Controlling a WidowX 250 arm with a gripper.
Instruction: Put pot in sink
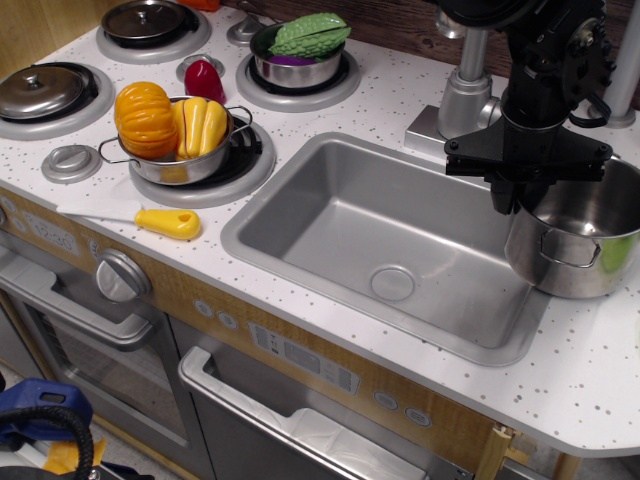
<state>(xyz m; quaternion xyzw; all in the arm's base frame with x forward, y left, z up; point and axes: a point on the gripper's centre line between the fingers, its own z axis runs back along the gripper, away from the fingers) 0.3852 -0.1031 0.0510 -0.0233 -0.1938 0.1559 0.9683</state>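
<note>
The pot (580,240), tall, straight-sided and mirror-bright steel with a rolled rim and a small loop handle facing the camera, stood at the right end of the speckled white tabletop (590,380), its left wall overhanging the right lip of the sink (390,240). The black gripper (518,198) hung over the pot's left rim, its fingers close together astride that rim, one outside and one seemingly inside; whether they actually pinched the steel could not be told. The sink was a matte grey rectangular basin with rounded corners and a round drain disc low in its floor, wide and bare, with plenty of room beside the pot's near wall. A grey faucet column (466,80) rose just behind the basin. Well to the left sat a shallow steel pot (180,150) heaped with smooth orange and yellow vegetables, and a yellow-handled knife (150,220) lay near the front edge.
</note>
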